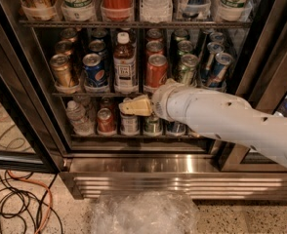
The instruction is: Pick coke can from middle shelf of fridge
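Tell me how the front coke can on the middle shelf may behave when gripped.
The coke can looks smooth and round, so it may slip, or roll if tipped. Standing close between the tea bottle and a green can, it could bump them. The tool hangs just below the middle shelf, left of it.
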Tool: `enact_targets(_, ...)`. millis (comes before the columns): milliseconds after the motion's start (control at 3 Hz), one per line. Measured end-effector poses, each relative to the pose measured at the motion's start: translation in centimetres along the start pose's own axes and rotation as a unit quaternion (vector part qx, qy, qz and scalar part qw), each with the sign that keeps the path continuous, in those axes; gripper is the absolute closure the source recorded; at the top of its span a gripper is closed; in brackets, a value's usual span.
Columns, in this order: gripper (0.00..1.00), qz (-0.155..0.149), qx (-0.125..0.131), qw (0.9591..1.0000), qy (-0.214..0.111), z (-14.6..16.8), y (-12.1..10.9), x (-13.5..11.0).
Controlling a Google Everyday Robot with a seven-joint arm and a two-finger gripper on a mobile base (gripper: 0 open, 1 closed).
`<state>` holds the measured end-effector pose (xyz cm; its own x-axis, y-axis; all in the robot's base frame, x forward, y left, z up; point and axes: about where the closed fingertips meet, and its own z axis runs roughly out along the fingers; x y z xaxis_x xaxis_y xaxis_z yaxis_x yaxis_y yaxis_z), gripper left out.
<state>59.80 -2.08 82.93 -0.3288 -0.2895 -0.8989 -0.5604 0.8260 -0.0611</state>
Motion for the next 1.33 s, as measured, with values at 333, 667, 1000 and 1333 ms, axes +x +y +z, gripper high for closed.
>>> enact_targets(333,0.00,-0.012,0.013,0.9998,-0.001,0.8,-1.2,0.4)
enact_targets(667,0.00,-0.030,0.029,0.9990,-0.016,2.2,-2.8,-0.5)
enact_targets(1000,0.00,-0.038,0.041,0.9976,-0.041,3.9,-3.6,-2.5)
enact_targets(1333,0.01,-0.038,0.057,0.9957,-0.063,5.2,-4.5,-4.2)
